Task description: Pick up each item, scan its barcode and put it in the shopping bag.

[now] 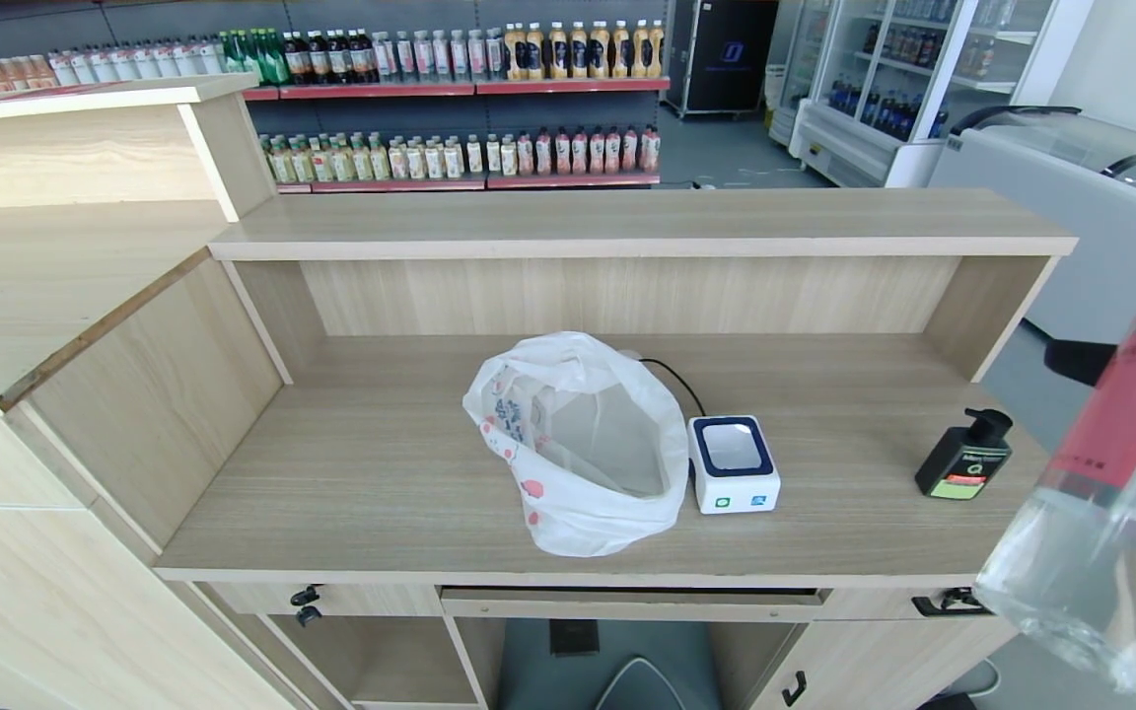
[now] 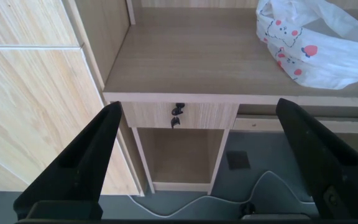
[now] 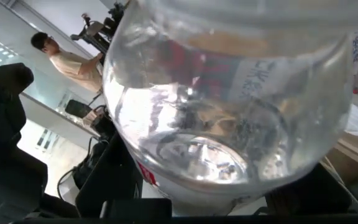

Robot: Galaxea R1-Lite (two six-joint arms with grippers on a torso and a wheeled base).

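Note:
A clear water bottle (image 1: 1110, 473) with a red label hangs tilted in the air past the counter's right end, close to the head camera. My right gripper (image 3: 166, 202) is shut on it, and the bottle's base (image 3: 222, 106) sits right in front of the wrist camera. A white shopping bag (image 1: 578, 444) lies open at mid-counter with nothing inside. The white scanner (image 1: 734, 461) stands just right of the bag. A black pump bottle (image 1: 964, 458) stands near the right end. My left gripper (image 2: 194, 162) is open, low in front of the counter's left corner, with the bag (image 2: 316, 43) above it.
The wooden counter (image 1: 351, 493) has a raised back ledge (image 1: 627, 222) and a slanted side wall (image 1: 134, 394) on the left. A cable (image 1: 678, 380) runs behind the scanner. Drawers with keys (image 1: 307, 602) sit under the front edge. Store shelves and fridges stand beyond.

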